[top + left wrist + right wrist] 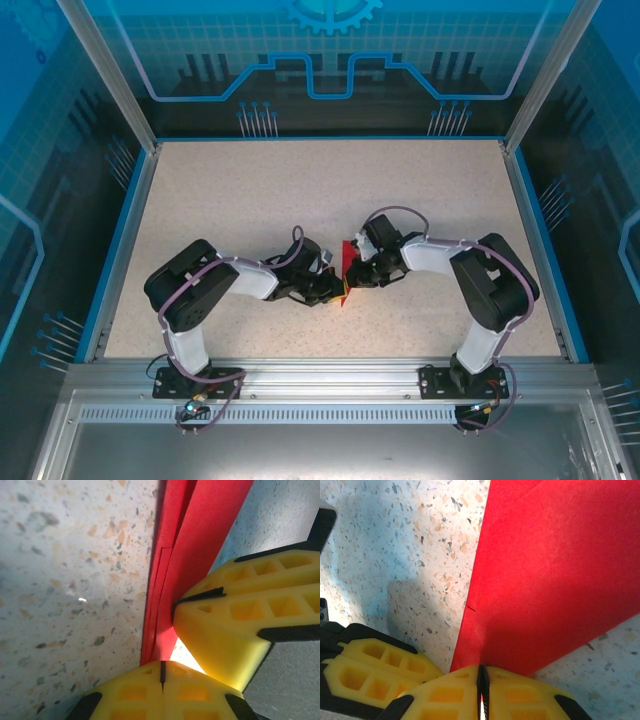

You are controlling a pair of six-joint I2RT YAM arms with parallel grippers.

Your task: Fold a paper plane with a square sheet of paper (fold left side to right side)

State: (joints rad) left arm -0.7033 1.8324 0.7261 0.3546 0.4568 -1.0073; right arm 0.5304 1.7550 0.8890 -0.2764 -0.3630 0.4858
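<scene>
The square sheet of paper [347, 252] is a narrow, creased red shape between both grippers at the table's middle. My right gripper [358, 270] is shut on it. In the right wrist view the red paper [545, 580] fans out from the closed tips [482, 672], and red shows in the slit. The left gripper [333, 290] is shut, its tips [162, 667] against the near end of the folded paper [200, 540], with no red in its slit. The right arm's yellow fingers [240, 615] pinch the paper's edge just beyond. The left arm's fingers [370, 665] sit beside the paper.
The speckled table [250, 200] has a raised blue rim [120, 240] on three sides and an aluminium rail [320, 375] at the near edge where both arm bases are bolted. Blue panel walls and metal posts [105, 70] stand around it.
</scene>
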